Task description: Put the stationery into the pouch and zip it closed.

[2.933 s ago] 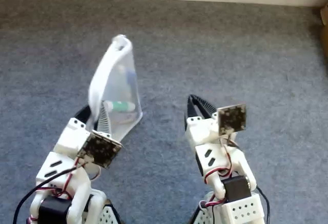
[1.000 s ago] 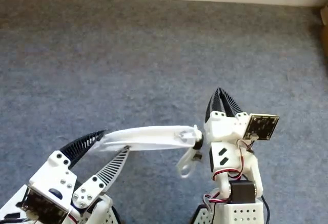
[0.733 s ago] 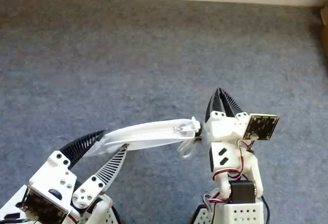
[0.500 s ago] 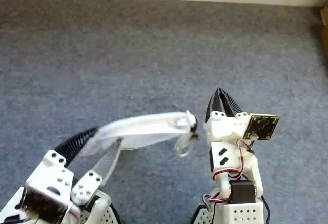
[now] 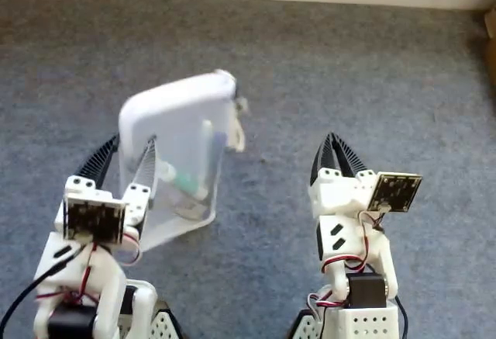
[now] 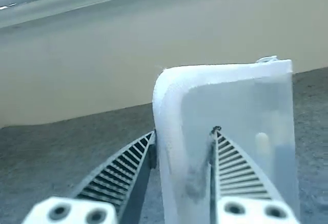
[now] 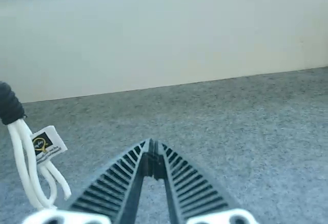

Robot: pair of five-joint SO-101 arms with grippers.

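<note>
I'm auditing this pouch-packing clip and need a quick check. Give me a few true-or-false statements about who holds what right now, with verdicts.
1. The left gripper is clamped on the pouch. True.
2. The right gripper touches the pouch. False: it sits apart from the pouch, off to its side.
3. Some stationery shows through the pouch's clear wall. True.
4. The right gripper is wide open. False: it is shut, with nothing in it.
</note>
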